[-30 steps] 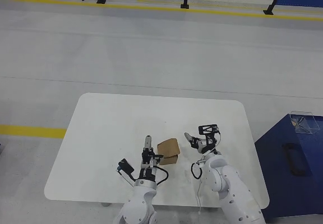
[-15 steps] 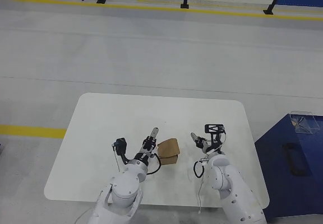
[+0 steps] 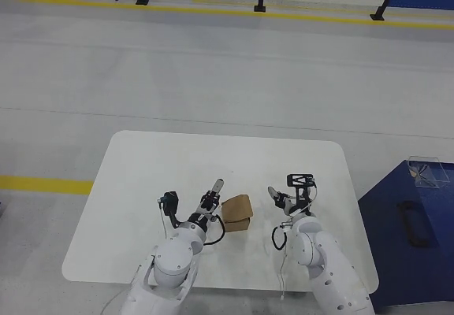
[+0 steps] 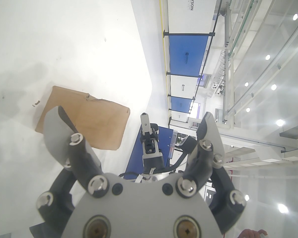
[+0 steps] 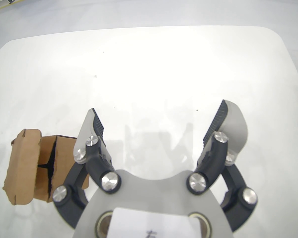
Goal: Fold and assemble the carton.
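Note:
A small brown carton [image 3: 237, 211] lies on the white table [image 3: 148, 165], near the front middle. In the right wrist view the carton [image 5: 57, 159] has one flap [image 5: 22, 164] sticking out and dark seams on its end face. My left gripper [image 3: 214, 190] sits just left of the carton, turned on its side and open, with its fingers well above the table; nothing is held in the left gripper [image 4: 131, 116]. My right gripper [image 3: 288, 189] hovers to the carton's right, apart from it. The right gripper [image 5: 159, 108] is open and holds nothing.
A blue cabinet [image 3: 416, 228] stands off the table's right edge with a clear box [image 3: 426, 169] on top. The far half of the table is bare white surface. The table's front edge lies close behind both arms.
The left arm swung left and tilted its gripper toward the carton's left side, then held still. The right gripper shifted slightly right. The carton stayed put.

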